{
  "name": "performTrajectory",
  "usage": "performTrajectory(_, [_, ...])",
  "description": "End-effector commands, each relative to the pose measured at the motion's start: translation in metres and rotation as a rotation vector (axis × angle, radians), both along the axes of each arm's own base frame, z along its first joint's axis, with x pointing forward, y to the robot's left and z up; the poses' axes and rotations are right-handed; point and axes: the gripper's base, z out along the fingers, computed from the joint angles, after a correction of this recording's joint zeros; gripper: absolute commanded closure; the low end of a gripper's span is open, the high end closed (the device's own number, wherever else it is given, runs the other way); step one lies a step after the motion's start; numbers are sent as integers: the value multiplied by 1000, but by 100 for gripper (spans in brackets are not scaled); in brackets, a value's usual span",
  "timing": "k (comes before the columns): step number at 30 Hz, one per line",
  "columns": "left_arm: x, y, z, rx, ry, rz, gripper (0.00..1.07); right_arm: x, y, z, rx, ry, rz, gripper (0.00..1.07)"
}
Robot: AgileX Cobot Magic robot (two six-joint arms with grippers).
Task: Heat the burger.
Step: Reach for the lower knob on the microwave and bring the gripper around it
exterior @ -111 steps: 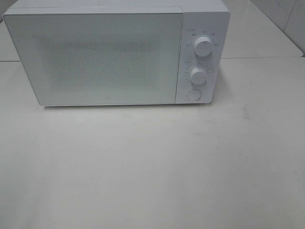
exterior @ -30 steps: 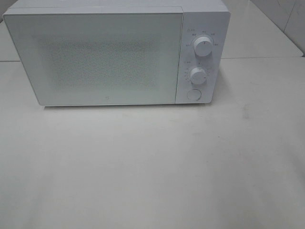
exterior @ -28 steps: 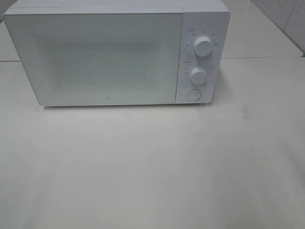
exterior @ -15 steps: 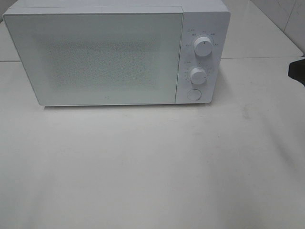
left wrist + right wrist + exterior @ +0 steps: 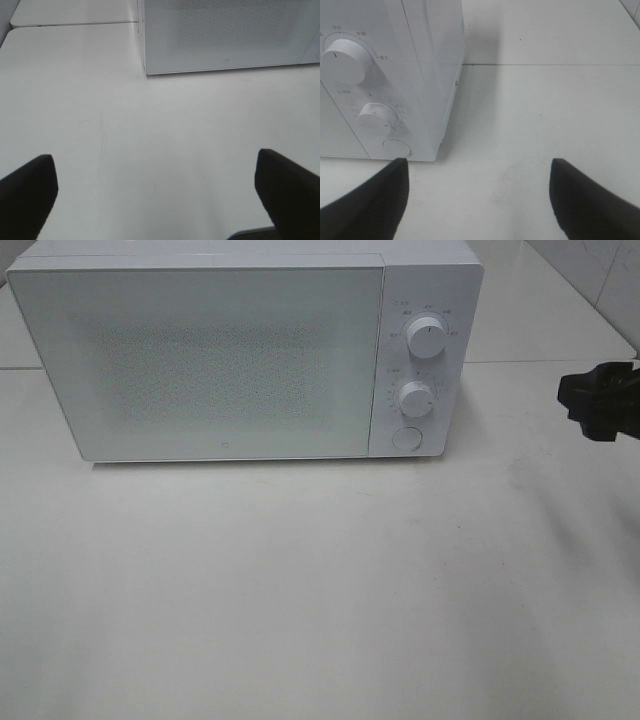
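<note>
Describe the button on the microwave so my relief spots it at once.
The white microwave stands at the table's back, its control panel on the right end. The button sits lowest there: flat and plain, unlike the two raised, marked knobs above.

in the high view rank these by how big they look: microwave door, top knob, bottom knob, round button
1. microwave door, by far the largest
2. top knob
3. bottom knob, somewhat smaller than the top knob
4. round button, slightly smaller than either knob
</note>
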Motion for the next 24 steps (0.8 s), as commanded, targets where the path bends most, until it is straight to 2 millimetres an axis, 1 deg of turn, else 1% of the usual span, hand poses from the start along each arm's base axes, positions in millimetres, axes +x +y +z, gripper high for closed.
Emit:
performTrajectory(1, [-3, 0, 0, -5, -33, 2, 6, 1, -1, -10, 3, -79, -4, 32])
performTrajectory(2, [-3, 0, 0, -5, -33, 2, 6, 1, -1, -10, 3, -79, -4, 32])
performTrajectory(4, [-3, 0, 0, -5, -33, 2, 6, 1, 2, -29, -13, -114, 1, 32])
performTrajectory(5, [-3, 0, 0, -5, -33, 2, 6, 1, 2, -29, -13, -114, 1, 32])
performTrajectory(6, [-3, 0, 0, -5, -33, 2, 6, 0, 3, -33, -20, -113, -3, 32])
performTrajectory(7, [-3, 0, 0, -5, -33, 2, 6, 1, 10, -43, -58, -110, 10, 32])
performTrajectory(10, [-3, 0, 0, -5, -33, 2, 6, 1, 13, -45, -82, -118, 13, 32])
performTrajectory(12, [-3, 0, 0, -5, -33, 2, 6, 3, 29, -57, -136, -132, 11, 32])
performTrajectory(15, [-3, 0, 0, -5, -33, 2, 6, 2, 33, -59, -143, -142, 8, 32])
performTrajectory(17, [-3, 0, 0, -5, -33, 2, 6, 0, 51, -65, -136, -167, -5, 32])
performTrajectory(19, [-3, 0, 0, -5, -33, 2, 6, -1, 55, -66, -134, -177, -7, 32])
performTrajectory(20, [-3, 0, 0, -5, -33, 2, 6, -2, 66, -69, -129, -176, -1, 32])
performTrajectory(21, [-3, 0, 0, -5, -33, 2, 6, -2, 66, -69, -129, -176, -1, 32])
performTrajectory(22, [-3, 0, 0, -5, -33, 2, 6, -2, 71, -71, -128, -173, 2, 32])
performTrajectory(23, [-3, 0, 0, -5, -33, 2, 6, -1, 81, -72, -128, -175, 11, 32])
performTrajectory(24, [-3, 0, 0, -5, -33, 2, 6, -1, 81, -72, -128, -175, 11, 32])
